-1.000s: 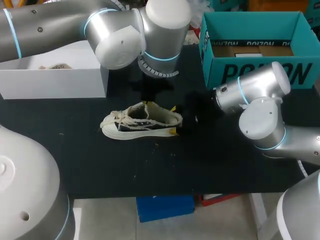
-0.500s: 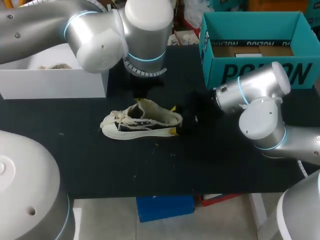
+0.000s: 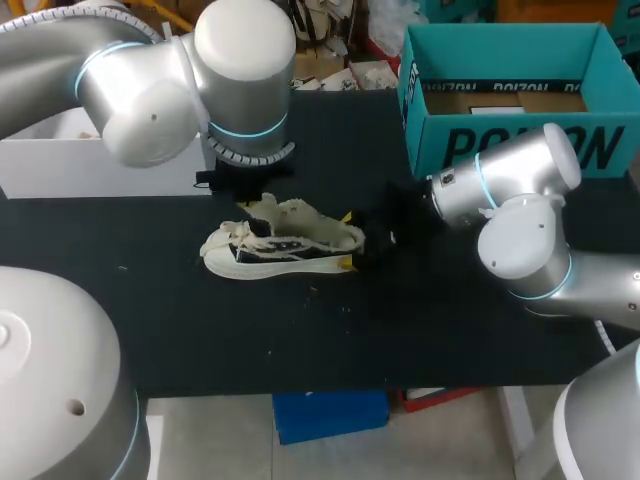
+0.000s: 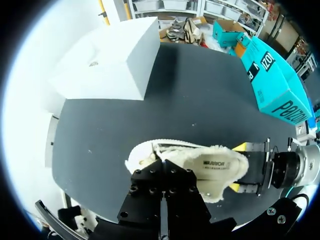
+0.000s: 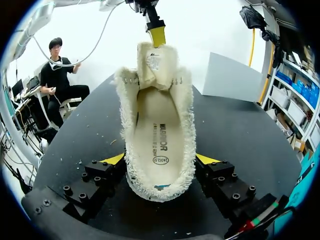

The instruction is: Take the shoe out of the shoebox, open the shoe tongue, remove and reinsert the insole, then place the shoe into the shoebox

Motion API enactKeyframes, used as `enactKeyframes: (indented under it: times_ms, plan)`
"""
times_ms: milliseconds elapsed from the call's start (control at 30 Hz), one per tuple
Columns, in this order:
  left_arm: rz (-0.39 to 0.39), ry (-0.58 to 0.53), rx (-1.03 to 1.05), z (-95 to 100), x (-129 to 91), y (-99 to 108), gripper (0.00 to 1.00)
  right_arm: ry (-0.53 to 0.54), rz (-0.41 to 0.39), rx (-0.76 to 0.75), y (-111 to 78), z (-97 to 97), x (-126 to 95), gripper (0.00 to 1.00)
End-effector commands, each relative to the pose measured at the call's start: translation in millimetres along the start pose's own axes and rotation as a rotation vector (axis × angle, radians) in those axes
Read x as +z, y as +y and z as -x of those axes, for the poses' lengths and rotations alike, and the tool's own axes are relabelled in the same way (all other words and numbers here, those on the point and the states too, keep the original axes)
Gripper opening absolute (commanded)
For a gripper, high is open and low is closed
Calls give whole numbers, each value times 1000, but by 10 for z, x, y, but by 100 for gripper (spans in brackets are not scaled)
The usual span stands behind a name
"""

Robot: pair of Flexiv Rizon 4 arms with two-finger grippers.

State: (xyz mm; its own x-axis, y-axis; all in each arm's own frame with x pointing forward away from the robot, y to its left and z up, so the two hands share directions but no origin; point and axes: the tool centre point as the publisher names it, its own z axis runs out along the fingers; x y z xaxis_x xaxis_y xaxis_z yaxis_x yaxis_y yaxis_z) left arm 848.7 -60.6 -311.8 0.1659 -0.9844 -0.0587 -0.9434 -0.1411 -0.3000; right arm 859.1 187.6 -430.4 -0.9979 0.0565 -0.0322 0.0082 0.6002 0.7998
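Left arm has swung from upper middle toward upper left of the head view over the last second; left gripper (image 3: 245, 205) went with it and dragged the tongue (image 5: 156, 62) off the opening toward the toe. Tongue now stands up and folded forward, with the yellow tip clamped at its free end; I read that gripper as closed on the tongue, though only one tip shows clearly.

Right arm hasn't moved; right gripper (image 5: 160, 159) is closed on the heel of the shoe (image 3: 285, 245), one yellow tip pressed on each side, pinning it to the table (image 3: 300, 330).

Shoe hasn't shifted: out of the box, on its sole just left of centre in the head view, toe to the left. Shoebox (image 3: 520, 145) sits upper right, well apart.

What it means: take-out is done and tongue-open is about done; in the right wrist view the insole (image 5: 159, 135) is exposed full length, seated flat, not lifted yet. Insole pull looks next; something has to let go first since both grippers are busy. Risk: tongue springs back over the opening on release.
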Motion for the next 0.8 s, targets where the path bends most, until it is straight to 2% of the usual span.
enactKeyframes:
  times_ms: [33,300,533,667,800]
  plan:
    - [3,73,-19,154,100,5,0,-2,-4,2,-12,16,25,0]
    - [15,72,-59,368,274,-4,0,-2,-4,2,-12,16,25,0]
    - [30,71,-84,476,377,4,0,-2,-4,2,-12,16,25,0]
    - [36,75,-83,464,391,11,0,-2,-4,2,-12,16,25,0]
    - [30,112,-52,335,273,-19,0,-2,-4,2,-12,16,25,0]
